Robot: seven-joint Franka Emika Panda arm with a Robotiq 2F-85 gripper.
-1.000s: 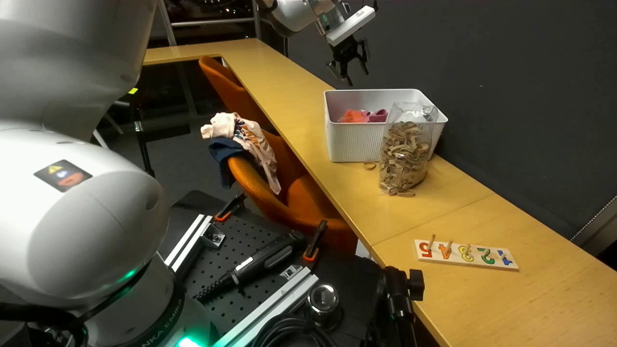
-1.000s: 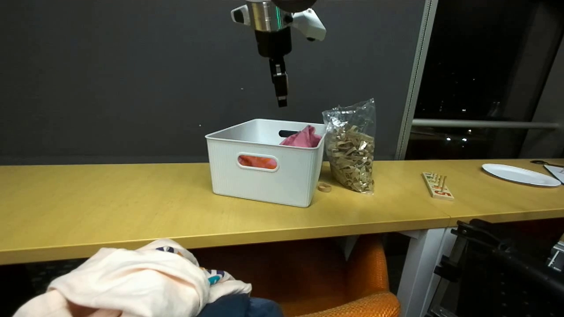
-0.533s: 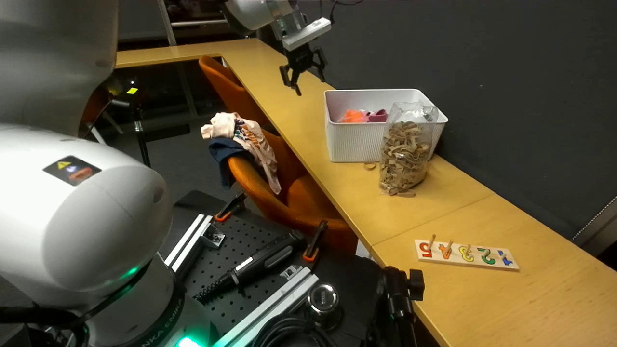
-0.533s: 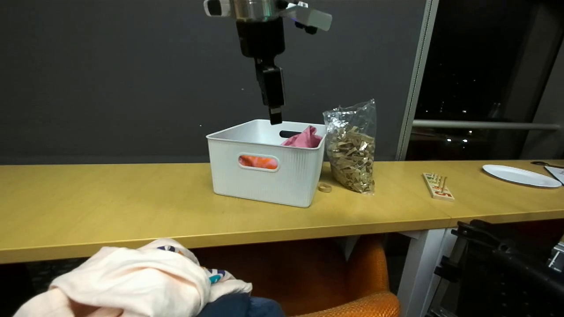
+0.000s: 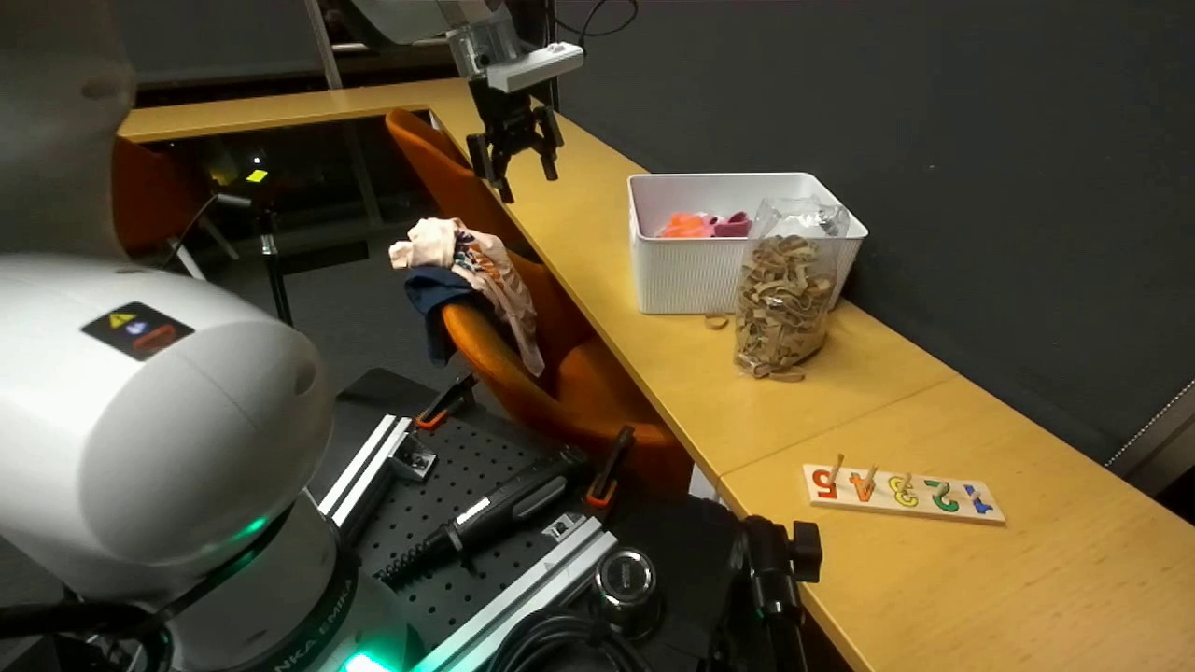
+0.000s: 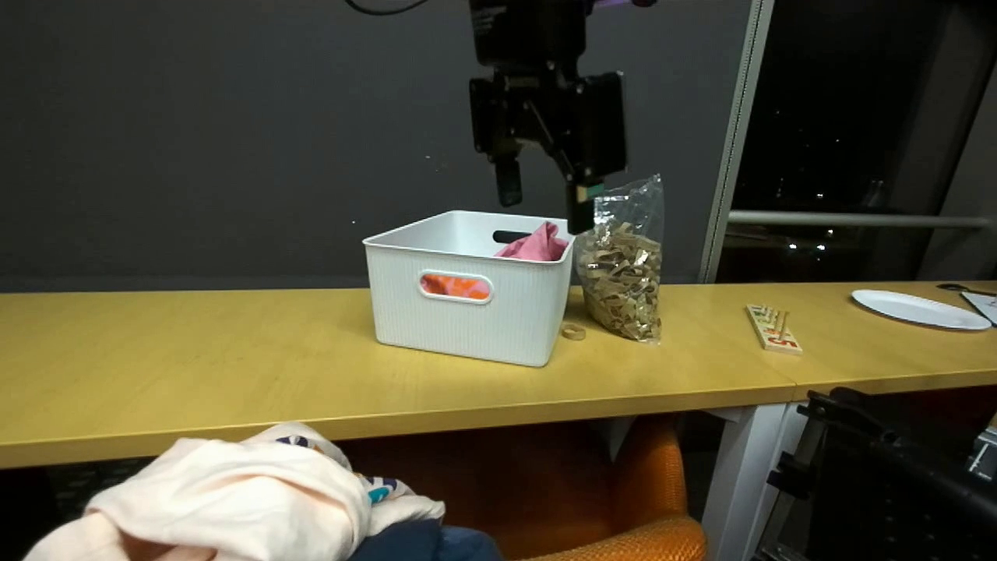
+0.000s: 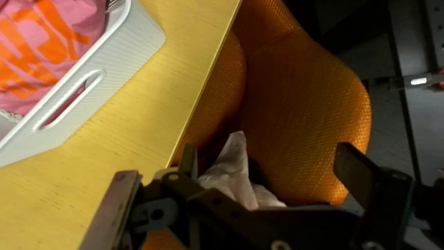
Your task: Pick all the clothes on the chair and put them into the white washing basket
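Observation:
A cream printed garment (image 5: 490, 266) and a dark blue garment (image 5: 437, 289) hang over the back of an orange chair (image 5: 597, 383). Both also show in an exterior view, cream (image 6: 234, 499) and blue (image 6: 420, 541). The white basket (image 5: 686, 280) stands on the table with pink and orange cloth (image 7: 45, 52) inside. My gripper (image 5: 529, 187) is open and empty, in the air above the table's chair-side edge, apart from the clothes. In the wrist view my open fingers (image 7: 267, 156) frame the chair and part of the cream garment (image 7: 232, 173); the rest is hidden behind the gripper.
A clear bag of brown bands (image 5: 784, 299) stands against the basket, with a loose band (image 6: 573, 332) beside it. A wooden number board (image 5: 906, 495) and a white plate (image 6: 919, 309) lie farther along the table (image 6: 234, 351). The table edge overhangs the chair seat.
My gripper has moved away from above the basket, out toward the chair side of the table, and has turned. It stays open. The clothes and basket have not moved.

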